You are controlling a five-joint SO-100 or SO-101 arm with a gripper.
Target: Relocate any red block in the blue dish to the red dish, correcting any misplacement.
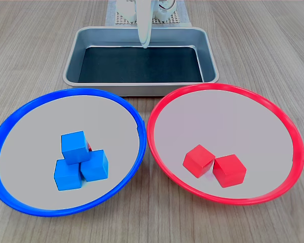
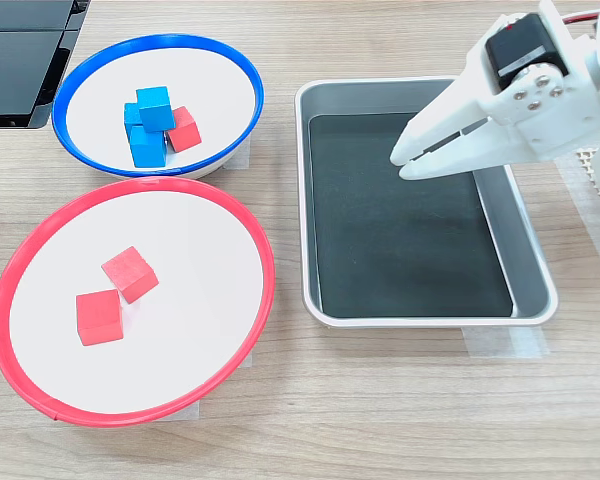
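Blue dish (image 2: 242,75): three blue cubes (image 2: 152,108) plus red block (image 2: 185,130), mostly hidden in first exterior view. Red dish (image 2: 256,250): two red cubes (image 2: 130,273). Tray (image 2: 320,95) empty; hand (image 2: 408,158) nearly closed, holding nothing.

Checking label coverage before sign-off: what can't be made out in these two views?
- Red block in the blue dish: in the first exterior view the stacked blue cubes hide all but a sliver.
- Hand: the first exterior view shows only a white tip over the metal tray; the top edge cuts off the rest.
- Arm base: cut off by the second exterior view's right edge.
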